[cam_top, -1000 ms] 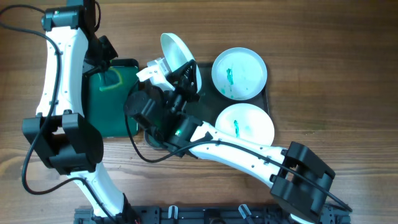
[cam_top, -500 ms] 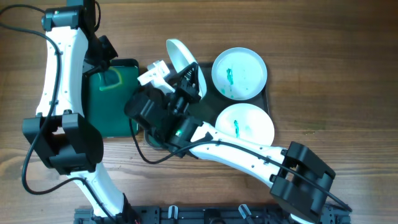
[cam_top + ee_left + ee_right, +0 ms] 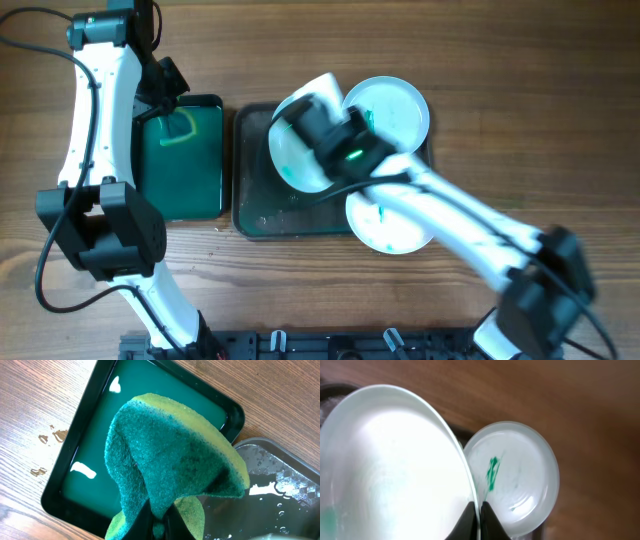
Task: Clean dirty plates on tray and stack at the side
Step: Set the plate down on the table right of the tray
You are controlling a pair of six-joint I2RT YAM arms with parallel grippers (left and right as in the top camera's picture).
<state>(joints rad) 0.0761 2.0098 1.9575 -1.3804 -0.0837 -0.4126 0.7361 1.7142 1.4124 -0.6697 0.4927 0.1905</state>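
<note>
right claw (image 3: 479, 518) clenched on rim of white plate (image 3: 395, 470), held over left half of dark tray (image 3: 250, 215) | smeared plate (image 3: 515, 480) flat in tray's far-right corner | third plate (image 3: 385, 228) at near-right corner | tray mid-bench | left claw (image 3: 159, 524) pinching sponge (image 3: 170, 455) above green tray (image 3: 85, 445), toward bench left edge

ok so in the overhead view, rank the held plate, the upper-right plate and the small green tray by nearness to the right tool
1. held plate: clamped by its rim in the right tool.
2. upper-right plate: just right of the tool, on the dark tray.
3. green tray: far left, beyond the dark tray's left edge.
</note>
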